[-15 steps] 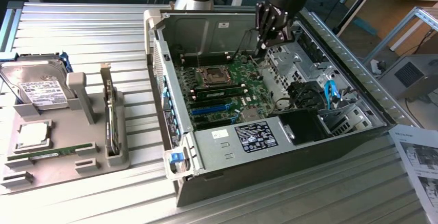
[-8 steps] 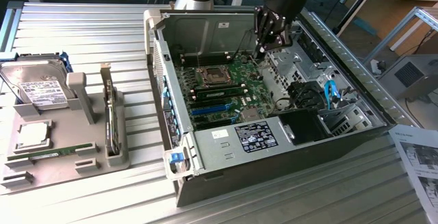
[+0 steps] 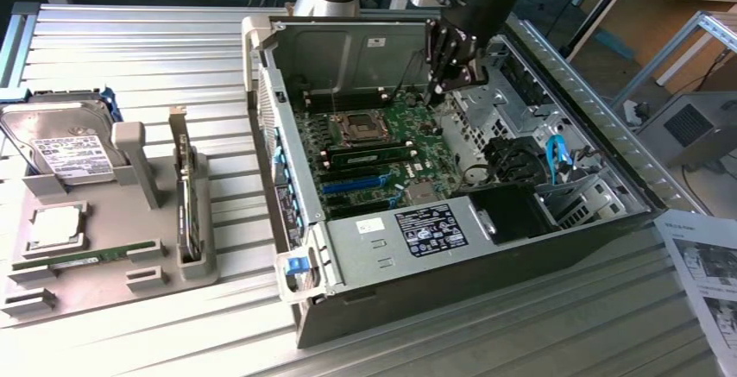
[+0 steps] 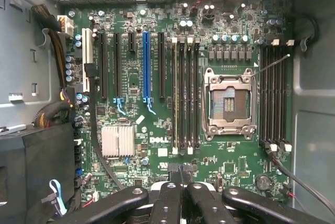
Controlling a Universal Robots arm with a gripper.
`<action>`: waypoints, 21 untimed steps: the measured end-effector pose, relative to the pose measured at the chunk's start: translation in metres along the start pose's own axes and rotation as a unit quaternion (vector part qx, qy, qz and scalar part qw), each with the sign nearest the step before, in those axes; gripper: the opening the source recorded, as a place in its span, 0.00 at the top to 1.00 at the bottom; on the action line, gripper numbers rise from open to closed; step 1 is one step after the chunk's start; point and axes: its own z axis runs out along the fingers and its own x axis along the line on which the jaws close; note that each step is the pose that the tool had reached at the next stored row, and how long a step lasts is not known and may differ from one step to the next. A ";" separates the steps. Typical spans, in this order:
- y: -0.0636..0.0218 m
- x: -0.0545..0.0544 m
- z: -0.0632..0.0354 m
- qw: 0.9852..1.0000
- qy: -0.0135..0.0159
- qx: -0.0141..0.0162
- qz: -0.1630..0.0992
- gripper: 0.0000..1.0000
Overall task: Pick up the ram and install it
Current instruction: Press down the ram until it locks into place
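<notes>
The claw [image 3: 437,92] hangs inside the open computer case [image 3: 381,248], over the far part of the motherboard [image 3: 403,127]. In the wrist view its two fingers [image 4: 181,182] are pressed together (clenched), with nothing visible between them, and they are above the green board [image 4: 136,130], not touching it.

The ram [image 3: 371,160] stands on its edge in one of the long slots, just near of the processor socket [image 3: 357,122]. In the wrist view the ram [image 4: 174,98] sits in the outer slot of the group of four beside the socket [image 4: 229,101]; the other three slots of this group look black. The claw is near the ram but apart from it.

A second ram [image 3: 86,259] stands on its long side at the near edge of the grey tray [image 3: 110,213], which stands on the metal table [image 3: 138,40] at the exterior view's left of the case. On the same tray a hard drive [image 3: 64,148] leans at the far end, and a card with a metal bracket [image 3: 185,196] stands upright on the side closest to the case. A printed sheet [image 3: 702,265] lies at the exterior view's right.
</notes>
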 end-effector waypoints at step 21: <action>0.0001 0.000 0.0204 1.000 0.000 0.001 0.000 0.89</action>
